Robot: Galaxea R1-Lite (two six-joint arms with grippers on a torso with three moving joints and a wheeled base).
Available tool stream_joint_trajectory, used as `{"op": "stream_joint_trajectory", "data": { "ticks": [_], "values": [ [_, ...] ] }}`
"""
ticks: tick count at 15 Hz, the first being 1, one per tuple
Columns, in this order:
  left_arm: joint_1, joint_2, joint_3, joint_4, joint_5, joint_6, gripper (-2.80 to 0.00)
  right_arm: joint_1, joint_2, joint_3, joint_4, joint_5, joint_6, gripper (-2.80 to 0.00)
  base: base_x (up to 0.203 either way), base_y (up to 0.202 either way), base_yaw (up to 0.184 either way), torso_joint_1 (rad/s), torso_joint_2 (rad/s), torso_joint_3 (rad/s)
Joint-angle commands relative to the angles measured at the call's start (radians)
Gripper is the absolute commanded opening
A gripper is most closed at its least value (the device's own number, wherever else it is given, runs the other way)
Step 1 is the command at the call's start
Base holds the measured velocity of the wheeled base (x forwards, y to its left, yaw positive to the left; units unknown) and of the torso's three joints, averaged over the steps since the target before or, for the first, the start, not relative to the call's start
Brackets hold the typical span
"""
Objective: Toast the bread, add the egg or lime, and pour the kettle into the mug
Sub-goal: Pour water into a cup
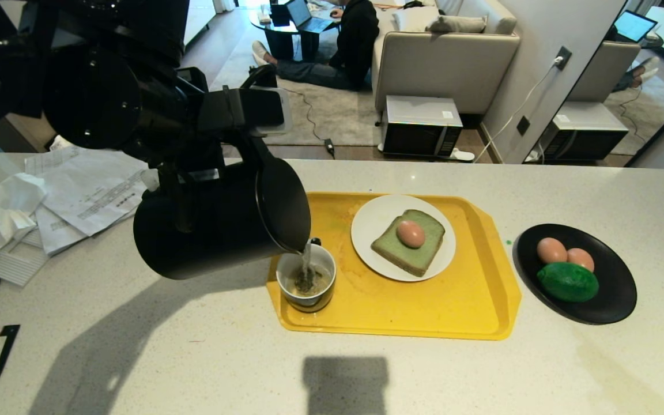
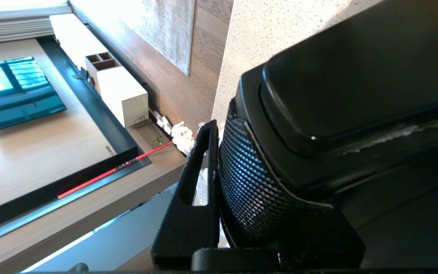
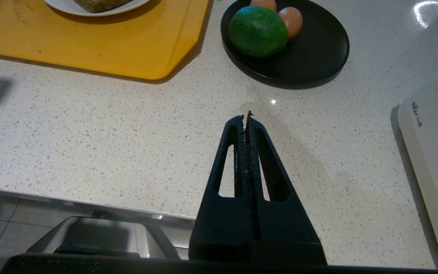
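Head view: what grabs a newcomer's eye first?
The black kettle, tipped over in the left gripper, streams liquid into the mug on the near-left corner of the yellow tray. Beside the mug, an egg sits on green bread on a white plate.

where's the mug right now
In the head view, the mug stands on the yellow tray's left end, under the tilted kettle's spout, left of the white plate.

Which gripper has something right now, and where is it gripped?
The left gripper holds the kettle by its handle. The right gripper is shut on nothing.
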Motion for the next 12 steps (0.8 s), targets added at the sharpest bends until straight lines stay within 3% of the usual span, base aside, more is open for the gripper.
{"op": "stream_joint_trajectory", "data": {
  "ticks": [1,12],
  "values": [
    [0.0,-0.002,0.0,0.002,0.003,0.006,-2.8,0.001,0.0,0.002,0.0,0.0,-0.001,-2.8,0.0,0.0,0.0,0.0,0.0,0.0],
    [0.0,-0.006,0.0,0.001,0.0,-0.002,-2.8,0.001,0.0,0.002,0.0,0.0,-0.001,-2.8,0.0,0.0,0.0,0.0,0.0,0.0]
  ]
}}
